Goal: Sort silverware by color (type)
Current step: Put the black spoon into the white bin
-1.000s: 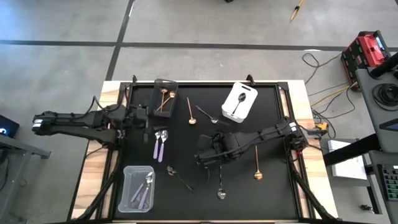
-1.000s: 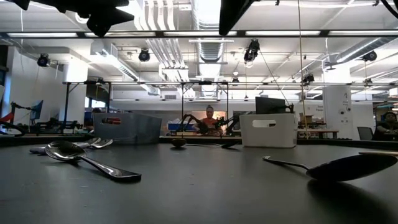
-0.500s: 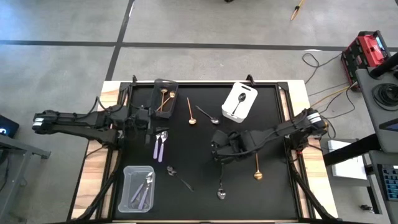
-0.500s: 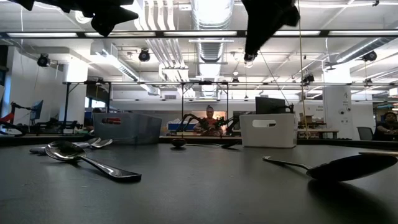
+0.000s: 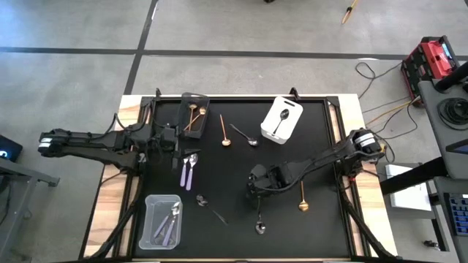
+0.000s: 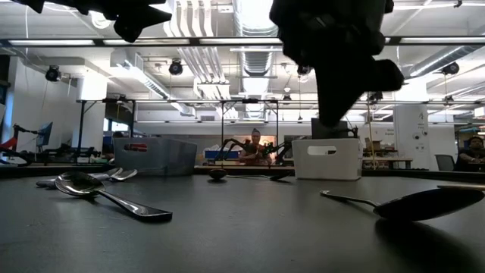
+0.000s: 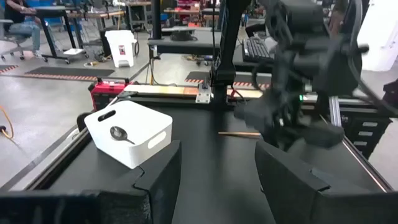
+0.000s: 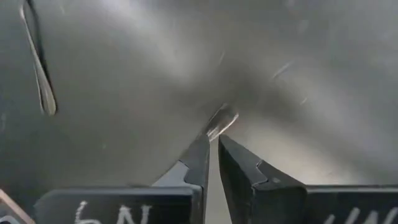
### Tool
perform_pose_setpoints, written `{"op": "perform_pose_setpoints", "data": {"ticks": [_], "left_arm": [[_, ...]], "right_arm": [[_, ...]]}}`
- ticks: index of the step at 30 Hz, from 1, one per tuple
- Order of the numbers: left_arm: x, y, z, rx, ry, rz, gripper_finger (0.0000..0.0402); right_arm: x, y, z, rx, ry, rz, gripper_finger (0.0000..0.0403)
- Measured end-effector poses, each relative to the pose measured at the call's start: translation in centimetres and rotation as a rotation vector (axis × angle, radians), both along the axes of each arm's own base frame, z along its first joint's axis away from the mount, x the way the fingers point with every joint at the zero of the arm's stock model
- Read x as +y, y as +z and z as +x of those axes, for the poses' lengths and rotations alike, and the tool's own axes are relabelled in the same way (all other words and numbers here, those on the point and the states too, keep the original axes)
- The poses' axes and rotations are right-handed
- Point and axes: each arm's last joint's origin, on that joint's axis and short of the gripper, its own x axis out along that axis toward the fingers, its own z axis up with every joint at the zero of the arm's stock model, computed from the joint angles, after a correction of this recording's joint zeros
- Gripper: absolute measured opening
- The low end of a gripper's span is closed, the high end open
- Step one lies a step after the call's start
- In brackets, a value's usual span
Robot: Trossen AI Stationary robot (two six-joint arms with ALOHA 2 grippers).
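My right gripper (image 5: 256, 190) hangs shut over the table's middle, pointing steeply down, still well above the tabletop in the low view (image 6: 330, 114). Just beyond its fingertips (image 8: 212, 142) lies the handle end (image 8: 222, 119) of a dark spoon (image 5: 259, 216), flat on the table and untouched. More silverware lies flat: two lilac-handled spoons (image 5: 189, 169), gold spoons (image 5: 224, 131) (image 5: 302, 196), and dark spoons (image 5: 243, 135) (image 5: 210, 209). My left gripper (image 5: 172, 142) waits open at the table's left (image 7: 217, 168).
A dark bin (image 5: 194, 115) with gold spoons stands at the far left. A white bin (image 5: 282, 120) holds a dark spoon at the far right. A clear bin (image 5: 162, 220) with lilac spoons sits at the near left. A person sits in the room beyond (image 6: 254, 144).
My right gripper has sunk toward the table and shifted a little toward the right edge. It has tipped from nearly level to steeply down and rolled about its own axis, staying shut. It now stands over the dark spoon's handle. No spoon has moved.
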Motion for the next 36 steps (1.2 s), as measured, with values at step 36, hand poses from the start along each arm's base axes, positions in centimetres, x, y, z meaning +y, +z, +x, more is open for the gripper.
{"op": "perform_pose_setpoints", "data": {"ticks": [36], "left_arm": [[-4.7, -3.8, 13.7, 0.102, -0.357, 0.182, 0.0187]], "right_arm": [[5.6, 4.3, -5.4, -0.123, 0.185, -0.137, 0.0027]]}}
